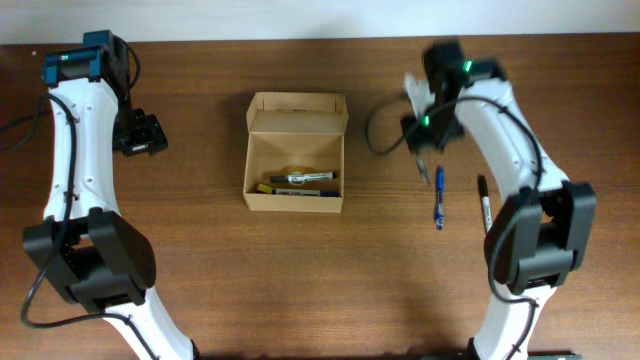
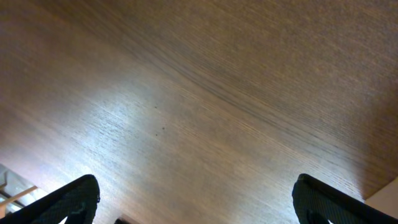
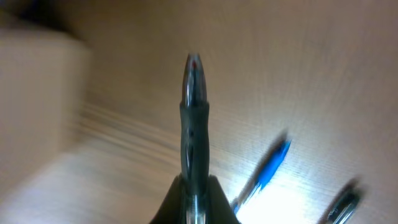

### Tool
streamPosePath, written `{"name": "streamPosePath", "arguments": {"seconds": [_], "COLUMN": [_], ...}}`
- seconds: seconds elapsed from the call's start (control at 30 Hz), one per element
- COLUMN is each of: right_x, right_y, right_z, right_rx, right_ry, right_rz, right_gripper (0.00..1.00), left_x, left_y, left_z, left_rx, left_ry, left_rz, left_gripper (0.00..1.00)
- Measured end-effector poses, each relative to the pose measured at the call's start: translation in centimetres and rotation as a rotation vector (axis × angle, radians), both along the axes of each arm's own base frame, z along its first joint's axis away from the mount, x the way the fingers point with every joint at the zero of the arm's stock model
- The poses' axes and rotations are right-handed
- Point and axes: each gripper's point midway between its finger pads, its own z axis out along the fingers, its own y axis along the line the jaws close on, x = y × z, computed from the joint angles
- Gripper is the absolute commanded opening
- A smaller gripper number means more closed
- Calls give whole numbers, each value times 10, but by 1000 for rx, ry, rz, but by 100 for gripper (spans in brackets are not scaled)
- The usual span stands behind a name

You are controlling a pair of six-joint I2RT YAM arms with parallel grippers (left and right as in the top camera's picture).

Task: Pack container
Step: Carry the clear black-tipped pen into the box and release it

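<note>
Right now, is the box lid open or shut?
Open. The flap is folded back from the box, and pens show inside.

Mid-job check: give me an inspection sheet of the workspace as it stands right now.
Surface: brown wood table, no damage seen.
Job's things: cardboard box with lid open, pens inside; blue pen and black pen lying on the table to its right.
Clutter: nothing seen.
Grippers: left gripper open, empty; right gripper shut on grey pen.
Cables: black cable loops beside the right arm.
Surroundings: pale strip beyond the far edge.
</note>
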Motion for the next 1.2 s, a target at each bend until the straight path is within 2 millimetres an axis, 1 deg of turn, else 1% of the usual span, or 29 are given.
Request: {"name": "streamPosePath", "arguments": {"seconds": [0.07, 0.1, 0.17, 0.2, 0.27, 0.3, 0.33, 0.37, 0.43, 0.47, 0.53, 0.57, 0.63, 0.67, 0.77, 0.93, 1.0, 1.13, 1.17, 1.2], "right_x": [11, 9, -1, -9, -30, -37, -50, -58, -69, -71, -71, -69, -64, -60, -54, -48, -47, -48, -49, -49], "right_y": [26, 41, 74, 93, 132, 142, 163, 177, 202, 213, 229, 234, 243, 246, 245, 240, 238, 236, 236, 235], "right_z": [50, 72, 106, 119, 134, 136, 136, 134, 126, 121, 106, 98, 76, 57, 15, -41, -59, -80, -84, -86], "right_rx": [31, 37, 44, 45, 44, 43, 42, 38, 33, 26, 16, 11, 2, -6, -18, -27, -29, -30, -31, -31], "right_ry": [-125, -178, -268, -310, -373, -385, -402, -413, -432, -447, -454, -450, -427, -396, -309, -189, -151, -104, -95, -91], "right_rz": [107, 180, 331, 417, 610, 664, 770, 847, 973, 1034, 1113, 1143, 1185, 1207, 1231, 1236, 1238, 1238, 1238, 1236], "right_gripper": [4, 4, 4, 4, 4, 4, 4, 4, 4, 4, 4, 4, 4, 4, 4, 4, 4, 4, 5, 12], "left_x": [0, 0, 0, 0, 0, 0, 0, 0, 0, 0, 0, 0, 0, 0, 0, 0, 0, 0, 0, 0], "left_y": [0, 0, 0, 0, 0, 0, 0, 0, 0, 0, 0, 0, 0, 0, 0, 0, 0, 0, 0, 0], "left_z": [0, 0, 0, 0, 0, 0, 0, 0, 0, 0, 0, 0, 0, 0, 0, 0, 0, 0, 0, 0], "left_rx": [0, 0, 0, 0, 0, 0, 0, 0, 0, 0, 0, 0, 0, 0, 0, 0, 0, 0, 0, 0], "left_ry": [0, 0, 0, 0, 0, 0, 0, 0, 0, 0, 0, 0, 0, 0, 0, 0, 0, 0, 0, 0], "left_rz": [0, 0, 0, 0, 0, 0, 0, 0, 0, 0, 0, 0, 0, 0, 0, 0, 0, 0, 0, 0], "left_gripper": [100, 100, 100, 100, 100, 100, 100, 100, 100, 100, 100, 100, 100, 100, 100, 100, 100, 100, 100, 100]}}
